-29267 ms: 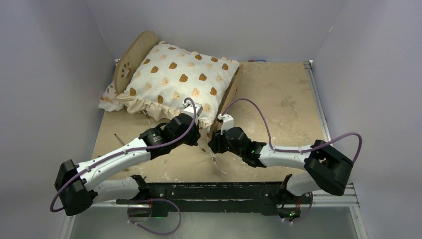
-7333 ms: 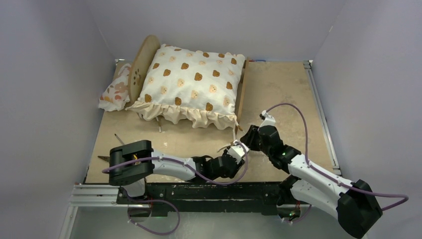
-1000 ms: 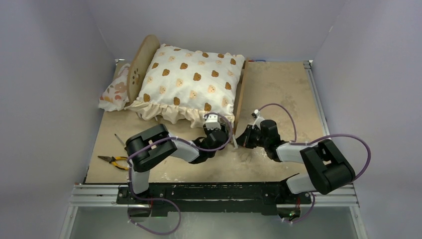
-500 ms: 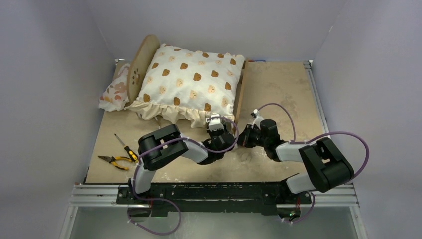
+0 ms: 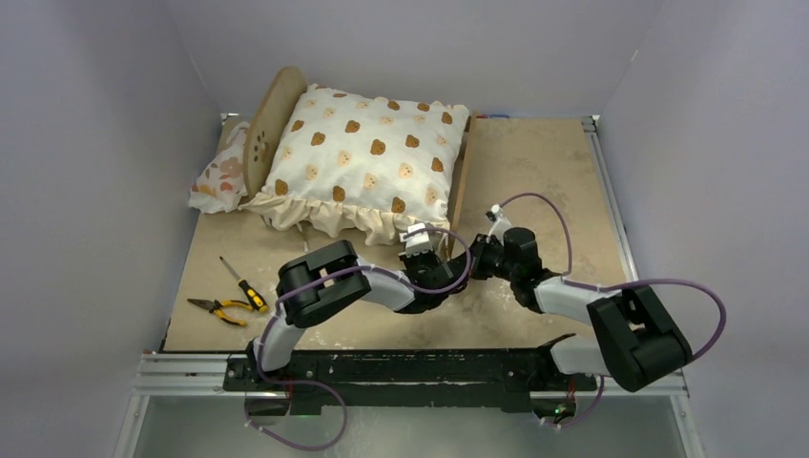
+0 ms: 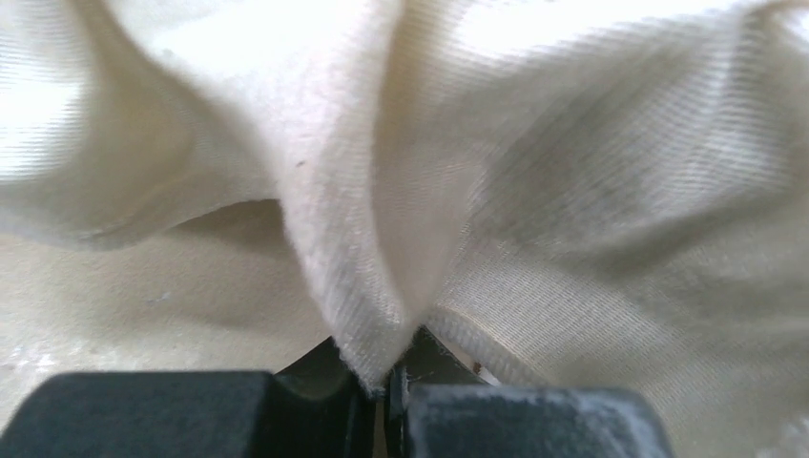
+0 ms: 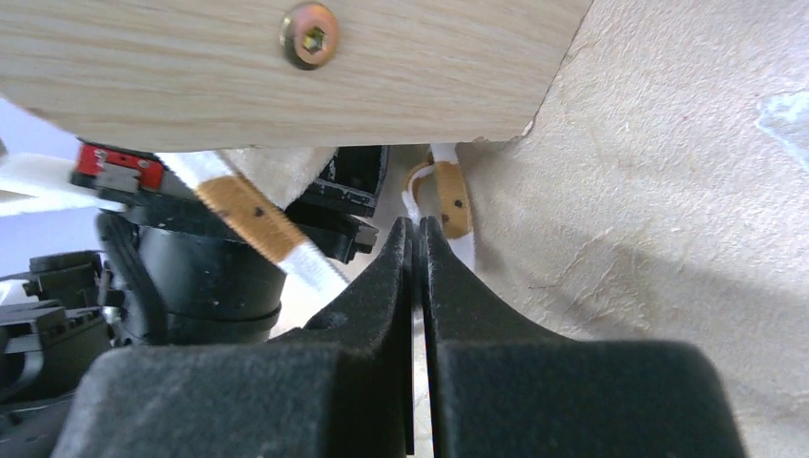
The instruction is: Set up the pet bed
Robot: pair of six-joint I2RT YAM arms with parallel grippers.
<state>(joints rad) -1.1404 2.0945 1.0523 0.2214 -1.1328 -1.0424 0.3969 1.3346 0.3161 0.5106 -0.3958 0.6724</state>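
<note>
The pet bed stands at the back left, its rounded paw-print headboard upright and its right side rail showing; the striped base is hidden under the cream bear-print cushion. My left gripper is at the cushion's near right corner, shut on a fold of its cream ruffle. My right gripper is just right of it at the rail's near end, shut, its tips on a white bear-print tie. The wooden rail with a screw is right above those tips.
The small floral pillow lies behind the headboard, outside the bed. A yellow-handled screwdriver and pliers lie at the near left. The left gripper's black body is close beside my right fingers. Enclosure walls stand on three sides.
My left gripper has moved right along the cushion's near ruffle to its right corner. My right gripper has shifted slightly right and stays at the rail's end.
</note>
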